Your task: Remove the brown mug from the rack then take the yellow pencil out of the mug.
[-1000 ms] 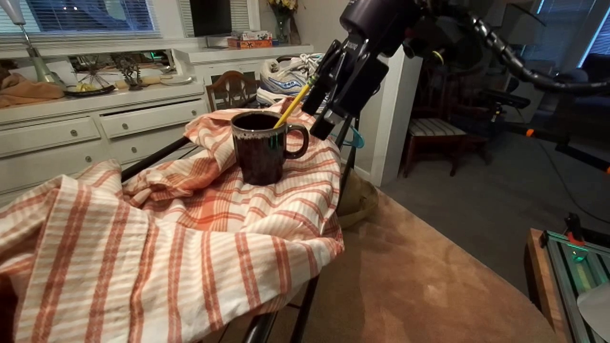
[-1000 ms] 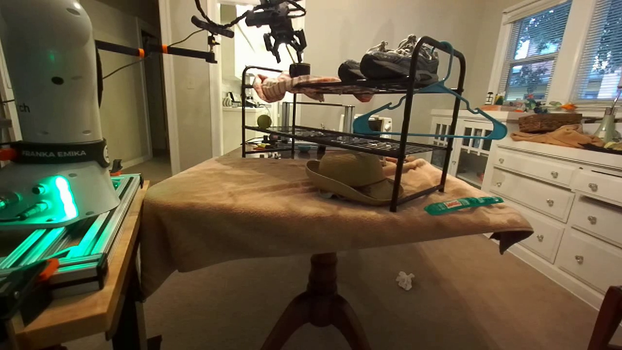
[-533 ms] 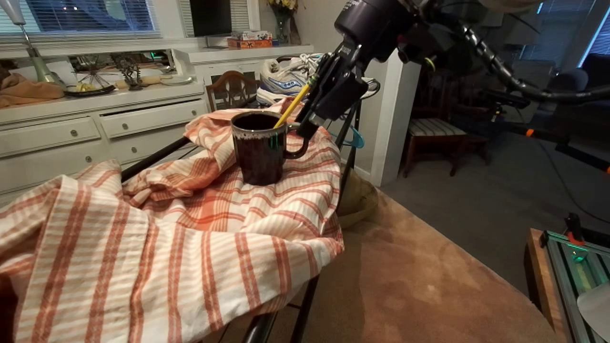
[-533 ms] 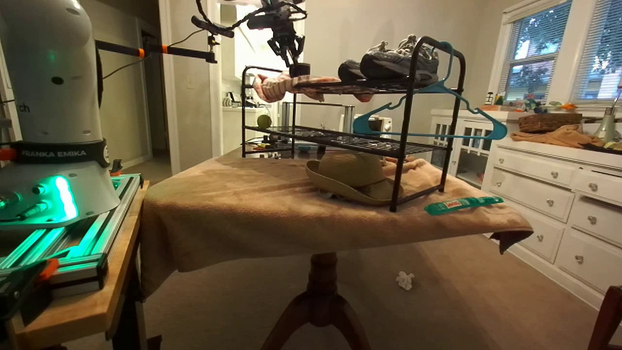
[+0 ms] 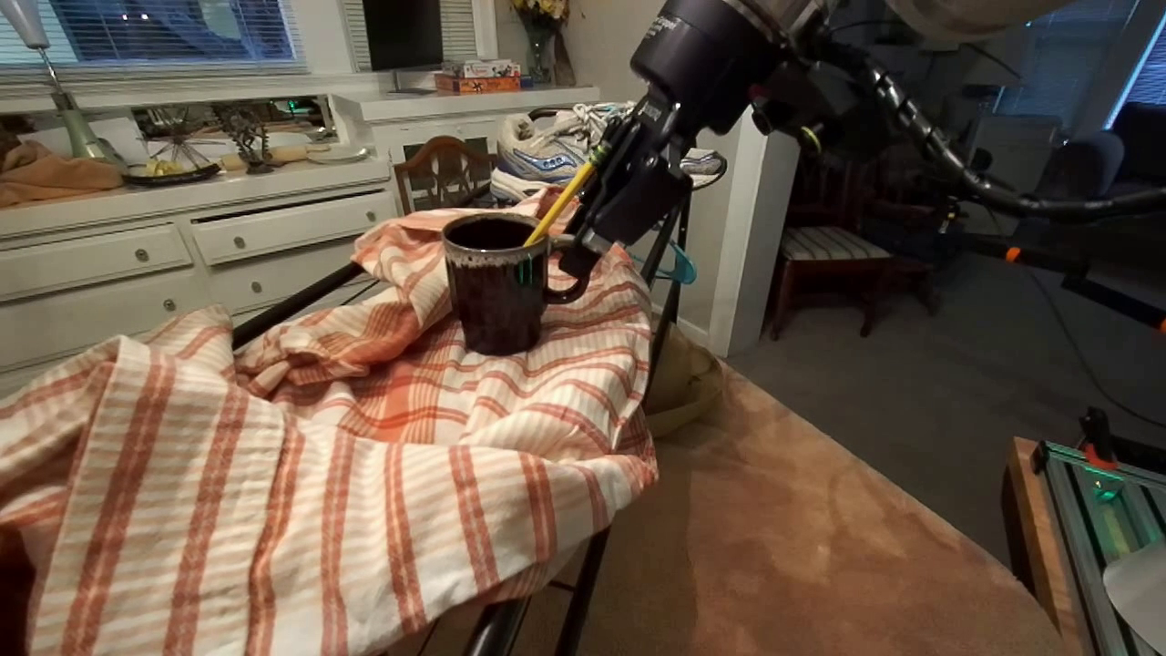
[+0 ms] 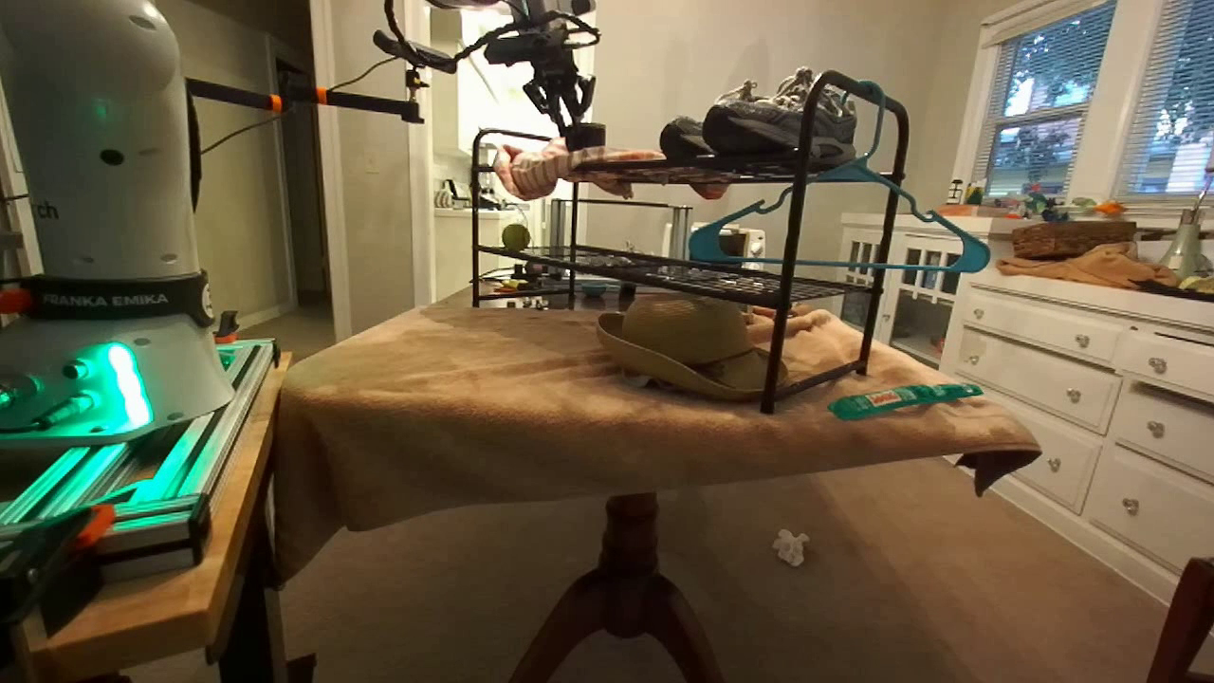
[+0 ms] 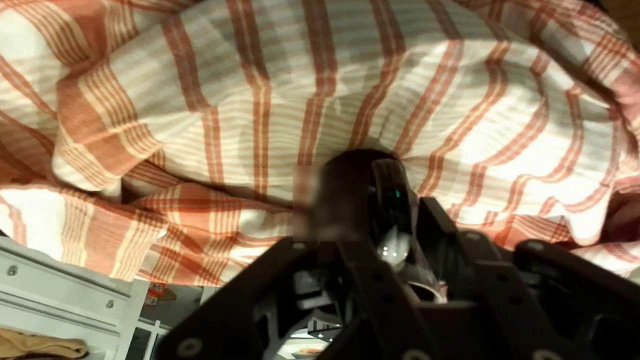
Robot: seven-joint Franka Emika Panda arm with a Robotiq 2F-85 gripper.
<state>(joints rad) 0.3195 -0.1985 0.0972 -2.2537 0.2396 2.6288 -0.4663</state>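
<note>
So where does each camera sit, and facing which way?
In an exterior view: close to the mug, slightly above, facing the shoes; hand shows.
In an exterior view: farther back, facing the rack, its shoe end nearer; robot base and hand show.
Wrist view: behind the fingers, which show, facing down at mug and cloth.
Both exterior views share mug, shoes, hand.

the brown mug (image 5: 498, 305) stands upright on the draped rack (image 6: 780, 341), yellow pencil (image 5: 562, 201) slanting out.

Dim indoor light, bright window (image 6: 1051, 104)
</note>
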